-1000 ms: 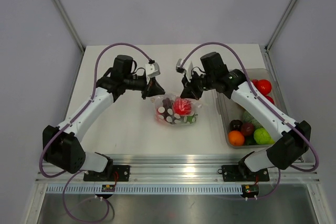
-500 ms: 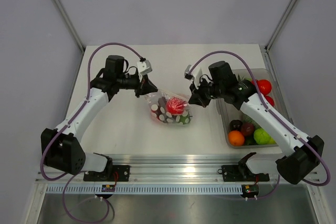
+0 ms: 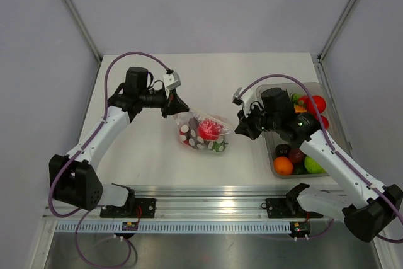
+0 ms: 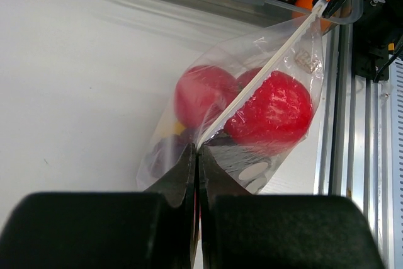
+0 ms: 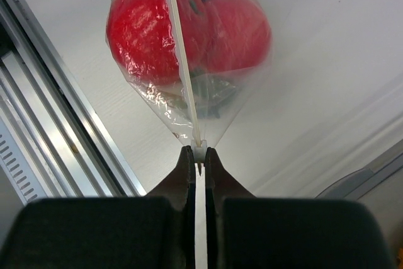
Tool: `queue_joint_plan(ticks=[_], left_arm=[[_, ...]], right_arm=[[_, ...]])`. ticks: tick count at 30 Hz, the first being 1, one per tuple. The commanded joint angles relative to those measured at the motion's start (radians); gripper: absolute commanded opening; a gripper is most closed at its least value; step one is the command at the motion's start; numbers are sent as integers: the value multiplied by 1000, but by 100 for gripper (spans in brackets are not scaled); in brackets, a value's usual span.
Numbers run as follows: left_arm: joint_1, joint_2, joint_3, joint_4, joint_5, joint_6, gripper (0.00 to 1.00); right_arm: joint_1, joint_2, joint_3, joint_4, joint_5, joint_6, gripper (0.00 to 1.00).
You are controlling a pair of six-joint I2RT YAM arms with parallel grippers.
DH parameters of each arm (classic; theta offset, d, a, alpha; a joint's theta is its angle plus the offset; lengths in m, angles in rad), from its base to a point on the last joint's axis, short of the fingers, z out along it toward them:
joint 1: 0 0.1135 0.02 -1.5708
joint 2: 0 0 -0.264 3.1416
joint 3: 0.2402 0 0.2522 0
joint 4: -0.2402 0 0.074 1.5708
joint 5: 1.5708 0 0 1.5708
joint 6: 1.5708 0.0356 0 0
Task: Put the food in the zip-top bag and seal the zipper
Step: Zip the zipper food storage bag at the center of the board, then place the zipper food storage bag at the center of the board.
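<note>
1. Closest to you, just right of your right hand (image 3: 242, 128), the clear tray (image 3: 269, 167) stands on the tabletop (image 3: 145, 155). It holds loose toy food, with an orange piece (image 3: 283, 165) and a green piece (image 3: 313, 163) at its near end.
2. Your right hand has its fingers pressed together on one end of the zipper (image 5: 181, 55). The white strip runs straight away from the tips.
3. The zip-top bag (image 3: 203, 131) lies between your two hands, its strip pulled taut from one hand to the other. Inside it, just past either hand's tips, are two red round pieces (image 4: 271, 108), with darker pieces (image 4: 167, 153) beside them.
4. Farthest back, your left hand (image 3: 178, 106) is clamped on the zipper's other end, the strip pinched between its closed fingers.
</note>
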Motion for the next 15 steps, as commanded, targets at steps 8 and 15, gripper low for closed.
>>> queue_joint_plan(ticks=[8, 15], left_arm=[[21, -38, 3, 171, -24, -84, 0], [27, 60, 81, 378, -9, -190, 0]], right_arm=[[-7, -5, 35, 36, 111, 43, 0], [-28, 151, 148, 319, 285, -70, 0]])
